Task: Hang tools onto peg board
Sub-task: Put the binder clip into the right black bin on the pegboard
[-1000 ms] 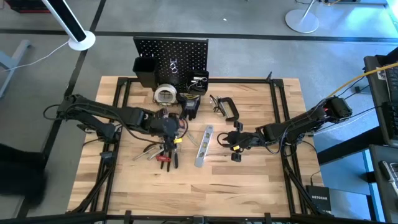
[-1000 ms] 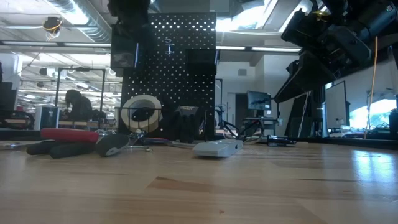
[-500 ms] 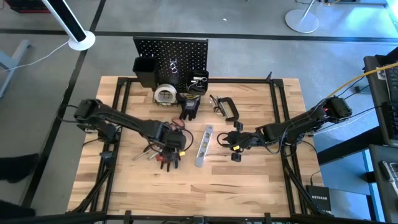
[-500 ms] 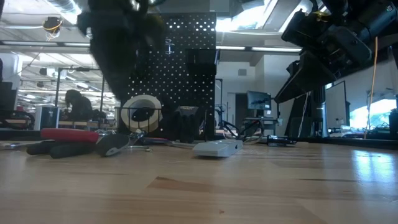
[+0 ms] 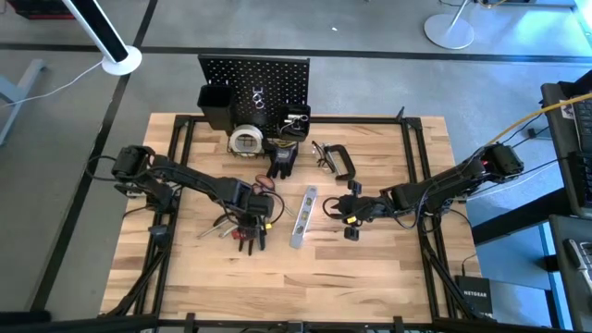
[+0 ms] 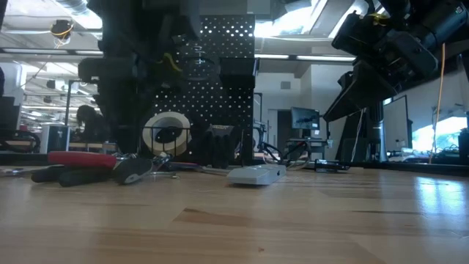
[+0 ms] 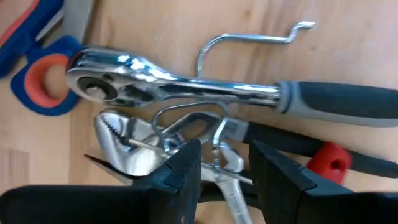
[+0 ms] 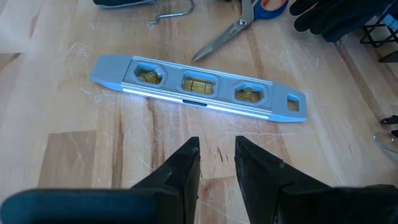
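Note:
A heap of tools lies left of the table's middle: a chrome ratchet [image 7: 180, 87] with a grey-black handle, silver-jawed pliers [image 7: 127, 137] with red-black handles [image 6: 80, 158], bent wire hooks [image 7: 249, 40] and blue-orange scissors [image 7: 37, 81]. My left gripper [image 7: 227, 171] [image 5: 250, 225] points down, open, just above this heap. One finger stands on each side of a wire hook and the pliers' joint. My right gripper [image 8: 216, 158] [image 5: 350, 211] hangs open and holds nothing, just short of the silver level bar [image 8: 199, 84]. The black peg board [image 5: 254, 81] stands at the far edge.
Black gloves [image 5: 282, 159], a pale tape roll [image 5: 245, 141] and a black C-clamp [image 5: 338, 159] lie in front of the peg board. The level bar [image 5: 303, 217] lies between the two grippers. Bare wood stretches along the near edge [image 5: 305, 287].
My left gripper has come down onto the heap of tools and a little toward the near edge, tipping until it points straight down. Its dark arm now fills the left of the low view. The tools and my right arm have stayed put.

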